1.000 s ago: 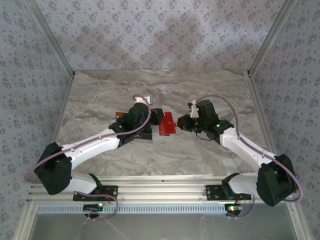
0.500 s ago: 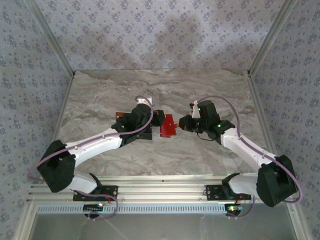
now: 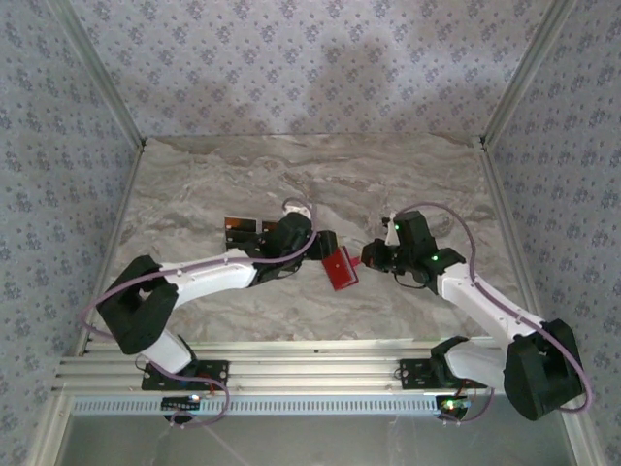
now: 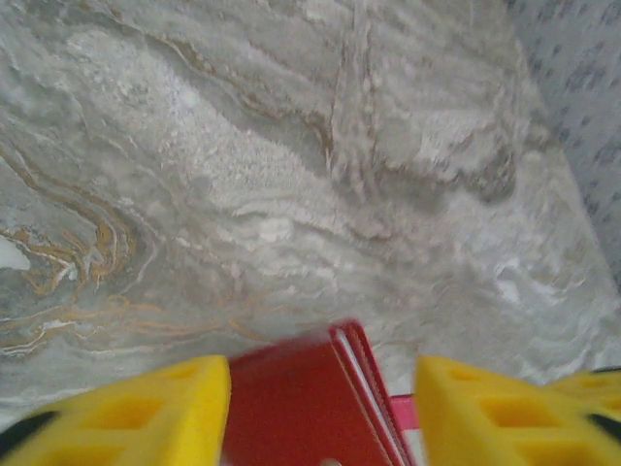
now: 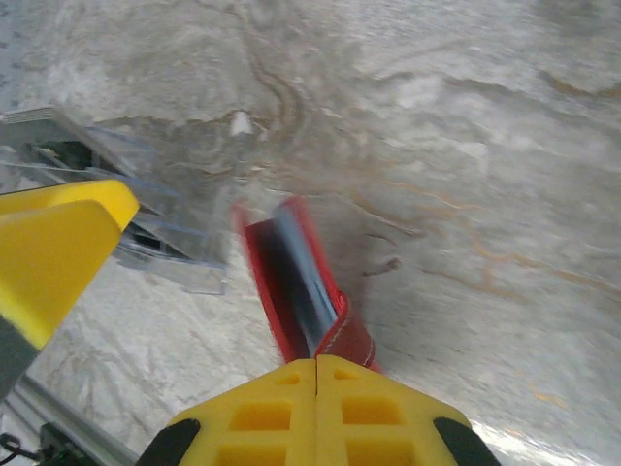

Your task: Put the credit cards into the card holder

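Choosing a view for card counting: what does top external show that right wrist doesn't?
Top external adds: more of the credit cards in their clear rack on the table, just beyond the left arm.
Right wrist adds: the card holder's pale grey-blue inside, and a close look at the right end effector shut on its red edge.
Shared: card holder, marble table, right end effector.
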You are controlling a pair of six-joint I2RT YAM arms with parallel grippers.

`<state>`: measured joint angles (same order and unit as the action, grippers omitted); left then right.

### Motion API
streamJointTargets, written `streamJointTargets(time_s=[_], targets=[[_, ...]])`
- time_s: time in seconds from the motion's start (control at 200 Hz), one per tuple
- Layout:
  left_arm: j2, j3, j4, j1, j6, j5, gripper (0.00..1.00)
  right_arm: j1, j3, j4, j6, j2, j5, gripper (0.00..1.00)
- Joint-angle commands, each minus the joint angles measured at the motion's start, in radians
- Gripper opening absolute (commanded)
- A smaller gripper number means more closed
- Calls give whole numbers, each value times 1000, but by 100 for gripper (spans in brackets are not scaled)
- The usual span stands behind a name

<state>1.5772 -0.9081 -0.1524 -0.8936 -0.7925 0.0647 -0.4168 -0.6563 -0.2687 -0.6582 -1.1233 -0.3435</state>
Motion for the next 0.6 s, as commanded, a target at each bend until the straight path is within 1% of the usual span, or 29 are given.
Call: streamJointTargets(time_s=[0.0, 0.07, 0.19, 0.385, 0.41, 0.595], targets=[[20, -31, 17, -19, 4, 11, 65, 29, 25, -56, 21, 37, 21, 0], [30, -29, 27, -28, 5, 23, 70, 39, 28, -73, 22, 53, 17, 0], [45, -42, 45, -45, 24, 28, 72, 42, 24, -97, 21, 79, 15, 0], [84, -102, 75, -69, 59, 21, 73, 44, 1, -125, 21, 108, 11, 0], [91, -112, 80, -72, 64, 19, 74, 44, -5, -128, 52, 111, 9, 0], [124, -161, 93, -82, 75, 8, 74, 43, -50, -154, 61, 123, -1, 0]])
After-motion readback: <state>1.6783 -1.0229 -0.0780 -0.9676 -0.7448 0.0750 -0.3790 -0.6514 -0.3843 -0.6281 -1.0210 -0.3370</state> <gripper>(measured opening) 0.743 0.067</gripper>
